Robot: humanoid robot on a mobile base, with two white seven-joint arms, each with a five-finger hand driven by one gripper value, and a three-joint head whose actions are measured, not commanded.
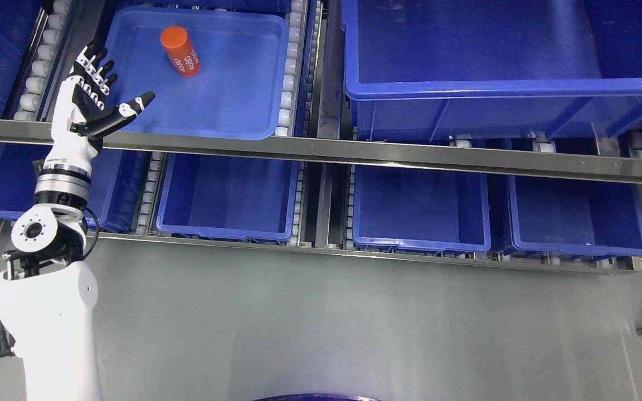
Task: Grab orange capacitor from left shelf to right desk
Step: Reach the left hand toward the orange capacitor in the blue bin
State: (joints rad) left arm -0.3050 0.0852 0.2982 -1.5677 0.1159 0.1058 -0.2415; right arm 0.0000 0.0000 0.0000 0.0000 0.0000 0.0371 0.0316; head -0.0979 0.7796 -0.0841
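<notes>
1. One orange capacitor point(180, 50) stands upright in a shallow blue tray point(232, 111) on the upper level of the shelf point(321, 150), in the tray's far left part, its round end turned upward and white print along its side.
2. That shallow tray is the only one of its kind in view; to its right on the same level sits one deep blue bin point(494, 67), well apart from the capacitor.
3. On the lower level three blue bins show in full: one below the tray point(226, 195), one in the middle point(418, 206) and one at the right point(574, 214). A fourth blue bin point(3, 184) shows partly at the far left, behind the arm.
4. One arm is in view, the left, rising from the lower left corner; its white forearm stands nearly upright in front of the shelf's metal rail.
5. The left hand point(95, 100) is raised at the tray's left edge, palm facing right, four fingers point(93, 61) spread and pointing up, the thumb point(134, 104) stretched out sideways over the tray's near left corner.
6. The hand holds nothing and stays clear of the capacitor, which stands up and to the right of the thumb.
</notes>
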